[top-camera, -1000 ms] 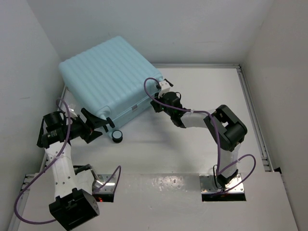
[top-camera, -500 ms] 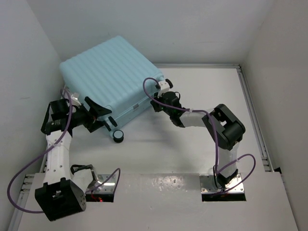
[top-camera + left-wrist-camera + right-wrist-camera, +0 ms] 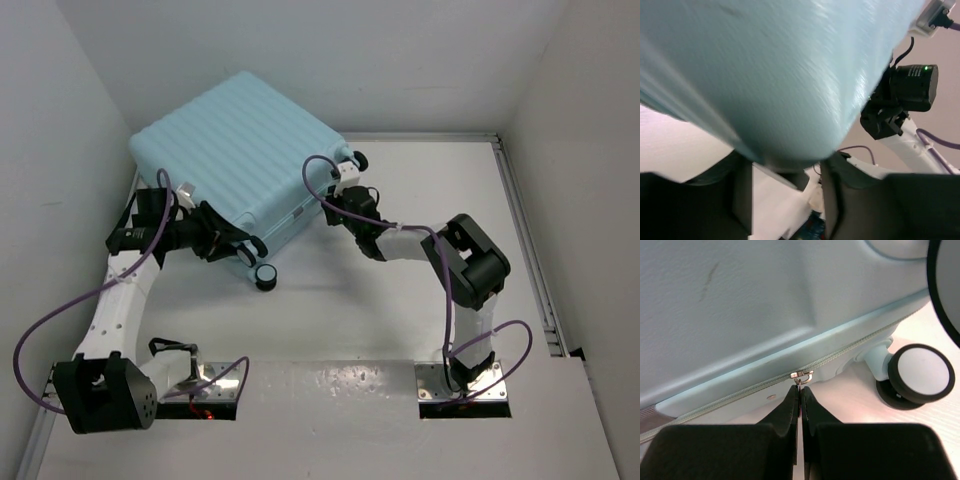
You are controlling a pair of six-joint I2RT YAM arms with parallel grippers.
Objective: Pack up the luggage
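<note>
The luggage (image 3: 235, 145), a big pale-blue ribbed suitcase, lies closed at the back left. My left gripper (image 3: 235, 245) is at its near left corner. In the left wrist view that blurred corner (image 3: 790, 100) sits wedged between the two fingers (image 3: 742, 195), which stand partly apart and seem to touch it. My right gripper (image 3: 328, 208) is at the suitcase's right side. In the right wrist view its jaws (image 3: 800, 390) are shut on the small metal zipper pull (image 3: 802, 376) on the zip line of the shell (image 3: 740, 315).
One black-and-white wheel (image 3: 265, 277) sticks out at the near corner and another (image 3: 357, 158) at the far right corner; a wheel (image 3: 921, 372) shows beside the right gripper. White walls close in on the left, back and right. The right arm's camera (image 3: 912, 87) shows past the shell.
The left arm has swung forward onto the suitcase's near corner and its jaws have narrowed. The suitcase and its near wheel have shifted to the right. The right gripper stays on the zip.
</note>
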